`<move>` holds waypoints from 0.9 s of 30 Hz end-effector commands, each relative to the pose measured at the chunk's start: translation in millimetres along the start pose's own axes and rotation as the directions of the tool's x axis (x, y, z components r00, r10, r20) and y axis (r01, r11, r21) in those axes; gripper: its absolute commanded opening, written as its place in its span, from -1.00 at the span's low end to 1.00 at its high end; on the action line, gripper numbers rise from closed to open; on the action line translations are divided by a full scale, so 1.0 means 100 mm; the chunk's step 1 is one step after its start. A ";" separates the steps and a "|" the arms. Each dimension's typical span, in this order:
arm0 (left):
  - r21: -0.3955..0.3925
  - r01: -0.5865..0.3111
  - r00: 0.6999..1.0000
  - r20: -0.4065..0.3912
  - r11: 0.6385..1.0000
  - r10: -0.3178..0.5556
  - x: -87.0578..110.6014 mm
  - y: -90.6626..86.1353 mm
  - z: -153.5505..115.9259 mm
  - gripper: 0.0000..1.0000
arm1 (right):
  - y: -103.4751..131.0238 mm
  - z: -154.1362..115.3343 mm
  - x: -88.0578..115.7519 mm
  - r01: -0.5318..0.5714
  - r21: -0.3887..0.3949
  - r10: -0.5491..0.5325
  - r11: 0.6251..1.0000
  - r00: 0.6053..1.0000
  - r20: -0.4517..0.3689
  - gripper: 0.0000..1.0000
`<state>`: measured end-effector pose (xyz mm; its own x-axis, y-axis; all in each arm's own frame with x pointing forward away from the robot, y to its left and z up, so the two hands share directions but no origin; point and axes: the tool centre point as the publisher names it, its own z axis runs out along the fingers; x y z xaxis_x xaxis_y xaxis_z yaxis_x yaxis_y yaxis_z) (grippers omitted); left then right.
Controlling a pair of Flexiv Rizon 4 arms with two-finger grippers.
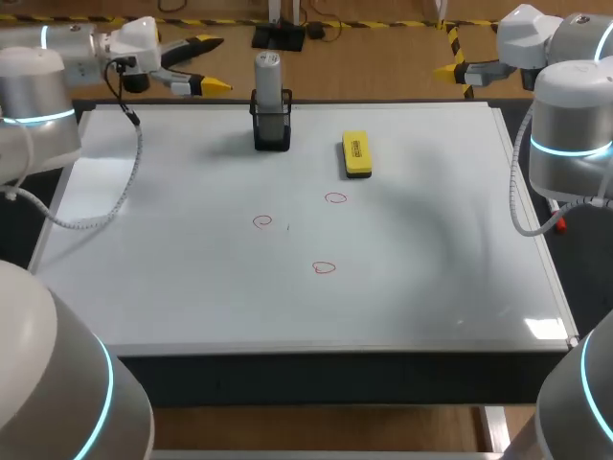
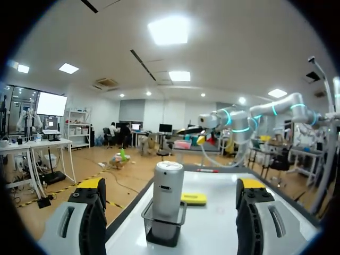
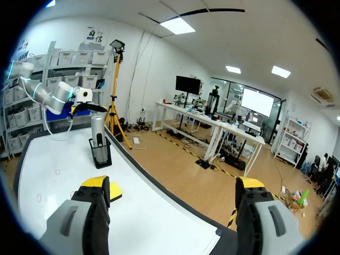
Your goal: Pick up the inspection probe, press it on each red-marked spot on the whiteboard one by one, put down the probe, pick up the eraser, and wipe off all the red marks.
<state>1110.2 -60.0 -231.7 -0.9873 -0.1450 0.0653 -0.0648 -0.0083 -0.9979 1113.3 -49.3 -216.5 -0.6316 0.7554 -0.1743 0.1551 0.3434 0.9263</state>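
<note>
The grey cylindrical inspection probe [image 1: 267, 81] stands upright in its black holder [image 1: 272, 132] at the white whiteboard's [image 1: 431, 287] upper centre, likely so the nearby left arm [image 1: 38, 91] can grip it sideways; its jaws and the right arm's [image 1: 570, 125] gape wide, empty.

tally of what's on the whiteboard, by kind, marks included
red marks: 3
probe: 1
holder: 1
eraser: 1
total: 6
</note>
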 end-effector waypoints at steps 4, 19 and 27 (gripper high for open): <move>0.025 0.011 0.993 -0.121 1.000 -0.008 -0.04 0.11 0.16 1.00 | 0.00 0.00 0.00 0.000 0.002 0.000 1.000 1.000 -0.001 1.00; 0.009 0.020 0.997 -0.081 1.000 -0.019 -0.14 0.26 0.47 1.00 | 0.00 0.00 0.00 0.000 0.002 0.000 1.000 1.000 -0.001 1.00; 0.014 0.028 0.996 -0.085 1.000 -0.027 -0.18 0.29 0.63 1.00 | 0.00 0.00 0.00 0.000 0.002 0.000 1.000 1.000 -0.001 1.00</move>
<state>1129.3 -115.0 -258.3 -0.9935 -0.0691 0.0904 -0.0891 -0.0214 -0.9958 1113.3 -49.3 -216.5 -0.6316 0.7555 -0.1743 0.1551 0.3434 0.9263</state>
